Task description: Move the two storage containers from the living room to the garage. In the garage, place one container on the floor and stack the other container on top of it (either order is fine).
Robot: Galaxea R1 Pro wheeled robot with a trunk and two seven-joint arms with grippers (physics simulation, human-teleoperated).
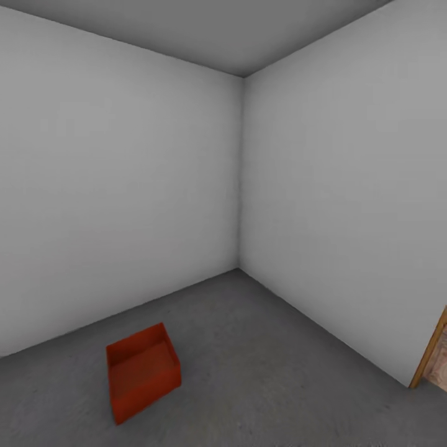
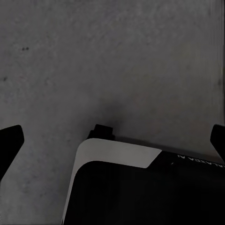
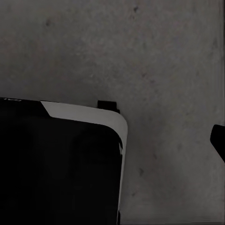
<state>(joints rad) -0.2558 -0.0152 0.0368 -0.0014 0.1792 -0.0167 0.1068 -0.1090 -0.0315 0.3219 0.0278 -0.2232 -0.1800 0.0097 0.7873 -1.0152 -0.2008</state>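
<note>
One red-orange open-top storage container (image 1: 142,371) sits on the dark grey concrete floor (image 1: 261,372) of the garage, near the left wall and slightly askew. It holds nothing. The second container is out of view. In the left wrist view my left gripper (image 2: 112,139) hangs open over bare concrete, its dark fingertips (image 2: 10,140) spread to both edges of the picture. My right gripper (image 3: 112,140) also looks open, with one dark fingertip (image 3: 218,139) at the picture's edge and nothing between the fingers.
Two plain light grey walls meet in a corner (image 1: 239,267) ahead. A wooden door edge (image 1: 436,351) shows at the far right. My own black and white base (image 2: 122,187) (image 3: 61,164) lies under both wrists.
</note>
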